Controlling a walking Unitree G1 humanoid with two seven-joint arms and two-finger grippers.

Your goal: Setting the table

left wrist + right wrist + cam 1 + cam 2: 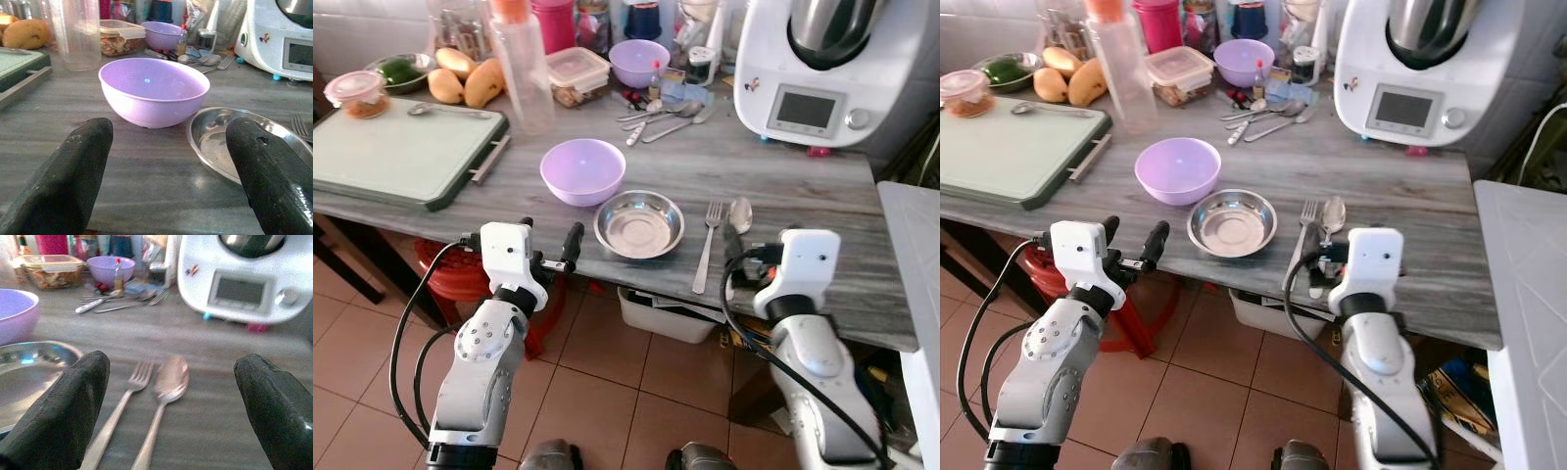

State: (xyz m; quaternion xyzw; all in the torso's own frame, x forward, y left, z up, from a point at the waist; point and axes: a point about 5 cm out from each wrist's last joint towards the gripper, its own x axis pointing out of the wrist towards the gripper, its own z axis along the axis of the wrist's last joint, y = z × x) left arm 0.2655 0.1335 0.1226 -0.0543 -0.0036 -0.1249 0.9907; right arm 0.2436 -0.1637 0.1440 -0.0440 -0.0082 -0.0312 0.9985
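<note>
On the grey counter [783,171] a purple bowl [582,170] sits near the front edge, a steel dish [639,224] just beside it. A fork [707,245] and spoon [737,227] lie side by side toward the front right corner. The left gripper [548,247] hovers at the front edge — fingers spread. The right gripper [732,264] sits over the spoon's handle. A green board [396,152] fills the left end; a white appliance [827,69] stands at the back right.

Two purple bowls [582,170] [639,62], one steel dish [638,223], fork [707,247], spoon [739,214]
</note>
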